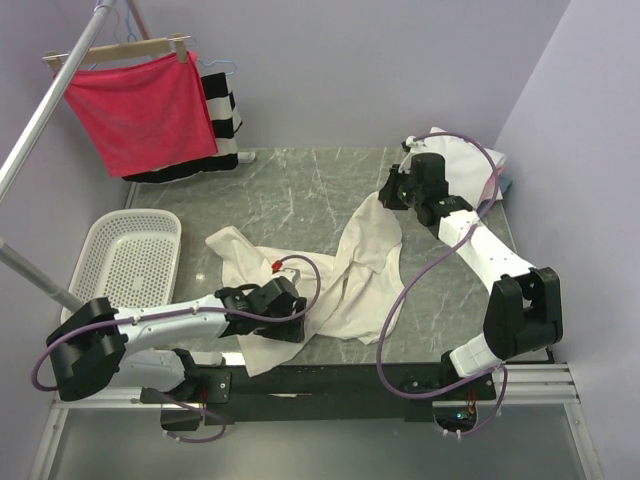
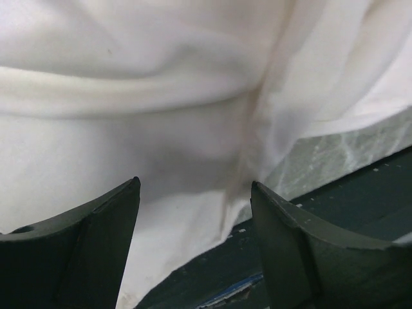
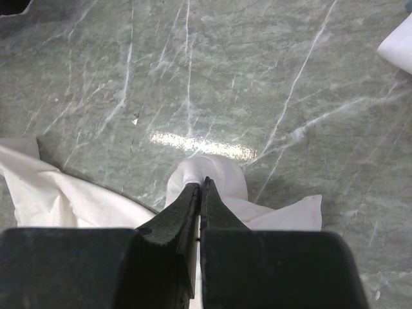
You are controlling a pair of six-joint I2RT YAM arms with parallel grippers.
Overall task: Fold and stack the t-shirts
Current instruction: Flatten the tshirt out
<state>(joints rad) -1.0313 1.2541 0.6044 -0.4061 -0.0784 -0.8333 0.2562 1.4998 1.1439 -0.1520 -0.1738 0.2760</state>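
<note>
While the right claw (image 3: 201, 185) pinches a rumpled cream t-shirt (image 1: 362, 250), left claw (image 2: 194, 187) gaping, veined marble table (image 1: 290, 190)

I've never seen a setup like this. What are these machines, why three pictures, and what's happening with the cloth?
These are two robot arms bolted at the near edge of a marble table. The wide picture looks down from above and behind them; the other two come from a camera on each wrist, showing that arm's own two fingers. A crumpled cream t-shirt lies across the table. The right gripper is shut, pinching a fold of it. The left gripper is open over the shirt's near edge, holding nothing. A white basket sits at the left, a white pile of fabric at the far right.
</note>
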